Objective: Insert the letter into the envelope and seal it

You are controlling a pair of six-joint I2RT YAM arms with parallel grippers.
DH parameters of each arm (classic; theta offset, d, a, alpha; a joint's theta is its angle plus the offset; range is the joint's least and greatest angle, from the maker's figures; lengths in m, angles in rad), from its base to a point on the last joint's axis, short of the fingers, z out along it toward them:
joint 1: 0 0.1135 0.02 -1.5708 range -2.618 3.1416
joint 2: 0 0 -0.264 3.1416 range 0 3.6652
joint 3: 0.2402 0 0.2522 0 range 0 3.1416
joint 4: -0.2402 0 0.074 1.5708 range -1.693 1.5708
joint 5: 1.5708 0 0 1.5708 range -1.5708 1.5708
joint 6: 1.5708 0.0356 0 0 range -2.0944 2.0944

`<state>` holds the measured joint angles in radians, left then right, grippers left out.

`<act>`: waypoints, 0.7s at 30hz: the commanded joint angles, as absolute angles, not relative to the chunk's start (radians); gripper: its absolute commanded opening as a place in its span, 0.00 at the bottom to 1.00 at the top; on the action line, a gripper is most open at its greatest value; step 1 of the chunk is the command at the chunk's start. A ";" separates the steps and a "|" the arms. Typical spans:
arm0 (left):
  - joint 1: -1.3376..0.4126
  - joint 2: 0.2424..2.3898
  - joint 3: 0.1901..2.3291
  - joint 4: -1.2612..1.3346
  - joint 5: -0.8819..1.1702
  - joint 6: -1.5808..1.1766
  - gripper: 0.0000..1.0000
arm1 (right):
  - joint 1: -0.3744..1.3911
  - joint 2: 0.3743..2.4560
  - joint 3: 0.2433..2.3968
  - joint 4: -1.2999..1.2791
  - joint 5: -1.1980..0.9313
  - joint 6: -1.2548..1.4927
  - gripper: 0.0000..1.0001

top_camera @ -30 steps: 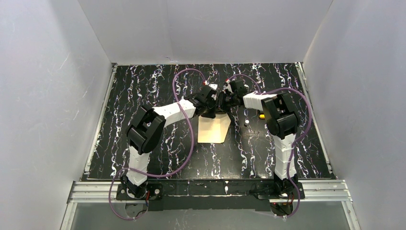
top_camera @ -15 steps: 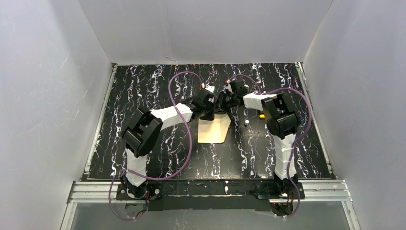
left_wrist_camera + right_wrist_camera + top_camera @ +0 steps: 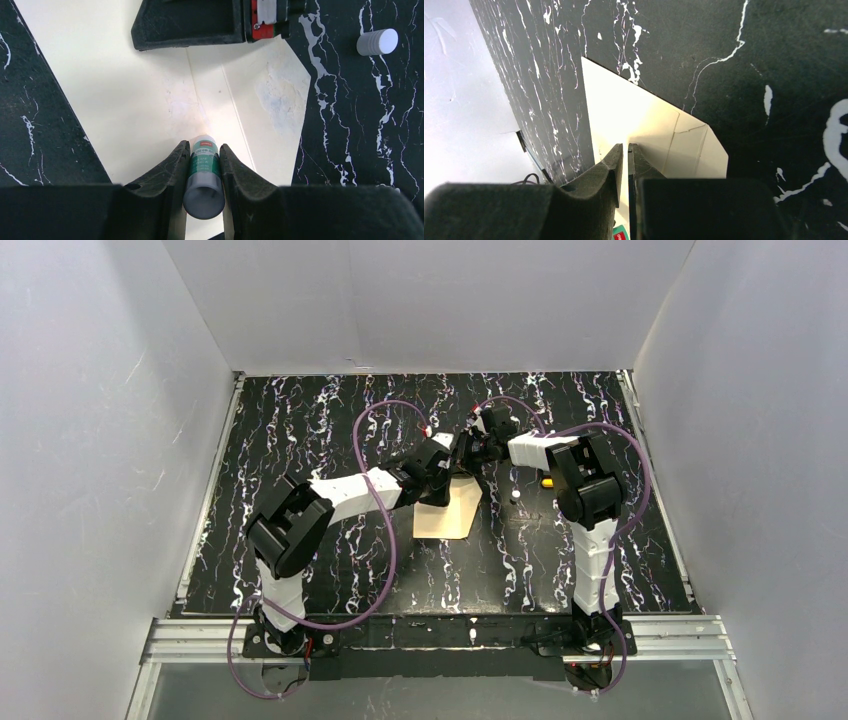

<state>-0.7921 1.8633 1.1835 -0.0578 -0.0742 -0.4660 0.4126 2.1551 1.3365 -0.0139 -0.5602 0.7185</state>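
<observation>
- envelope [image 3: 447,512] lies mid-table [image 3: 300,440], between both arms;
- left gripper [image 3: 204,150] clamped on a glue stick [image 3: 202,175] over the envelope;
- right gripper [image 3: 625,150] pinches the envelope's far edge, just ahead of the stick;
- white cap [image 3: 377,41] lies beside, on the right

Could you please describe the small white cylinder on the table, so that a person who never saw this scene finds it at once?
Start at the black white-veined table and find the cream paper envelope at its middle. Just right of it, on bare table, sits a small white ribbed cylinder, touching nothing. Its nearest neighbour, a small object farther right, is yellow instead.
</observation>
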 commanded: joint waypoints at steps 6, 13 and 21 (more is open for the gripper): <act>-0.797 1.935 1.297 -0.241 -0.191 -0.424 0.00 | 0.408 2.264 1.273 -0.236 -0.381 0.647 0.18; -0.768 2.009 1.393 -0.236 -0.191 -0.366 0.00 | 0.408 2.261 1.270 -0.241 -0.382 0.639 0.18; -0.740 2.023 1.432 -0.232 -0.206 -0.355 0.00 | 0.408 2.261 1.269 -0.244 -0.381 0.637 0.18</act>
<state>-0.7681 2.0026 1.4124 -0.1875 -0.1425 -0.3885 0.4126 2.1574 1.3388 -0.0189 -0.5610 0.7284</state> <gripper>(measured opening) 0.218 0.182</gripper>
